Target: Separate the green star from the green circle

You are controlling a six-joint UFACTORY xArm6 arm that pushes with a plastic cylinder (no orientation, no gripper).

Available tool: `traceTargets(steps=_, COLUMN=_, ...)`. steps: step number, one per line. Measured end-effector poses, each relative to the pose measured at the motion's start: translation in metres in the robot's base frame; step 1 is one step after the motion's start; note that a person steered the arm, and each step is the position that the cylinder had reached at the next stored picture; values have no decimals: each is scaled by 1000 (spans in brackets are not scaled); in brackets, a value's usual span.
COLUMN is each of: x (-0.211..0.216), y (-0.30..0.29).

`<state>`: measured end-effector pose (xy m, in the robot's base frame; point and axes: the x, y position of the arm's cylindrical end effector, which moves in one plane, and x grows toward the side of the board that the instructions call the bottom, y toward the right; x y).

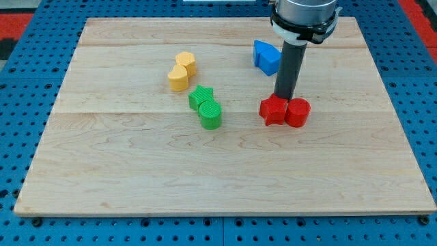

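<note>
The green star [201,97] sits near the board's middle, touching the green circle [210,114] just below and right of it. My tip [283,98] is well to the view's right of both, at the top edge of the red star [273,110] and red circle [298,113], which touch each other.
Two yellow blocks [181,71] touch each other up and left of the green pair. A blue block [267,57] lies just above and left of my rod. The wooden board [136,171] rests on a blue pegboard.
</note>
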<state>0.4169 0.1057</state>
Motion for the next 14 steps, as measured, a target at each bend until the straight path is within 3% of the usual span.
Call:
traceTargets(steps=2, x=2, y=-12)
traceTargets(steps=3, x=-23, y=-22)
traceTargets(steps=4, x=-29, y=-71)
traceTargets(steps=6, x=-15, y=-162)
traceTargets(steps=8, x=-8, y=-169)
traceTargets(steps=9, x=-7, y=-201)
traceTargets(steps=11, x=34, y=-231)
traceTargets(steps=12, x=85, y=-194)
traceTargets(steps=14, x=67, y=-144)
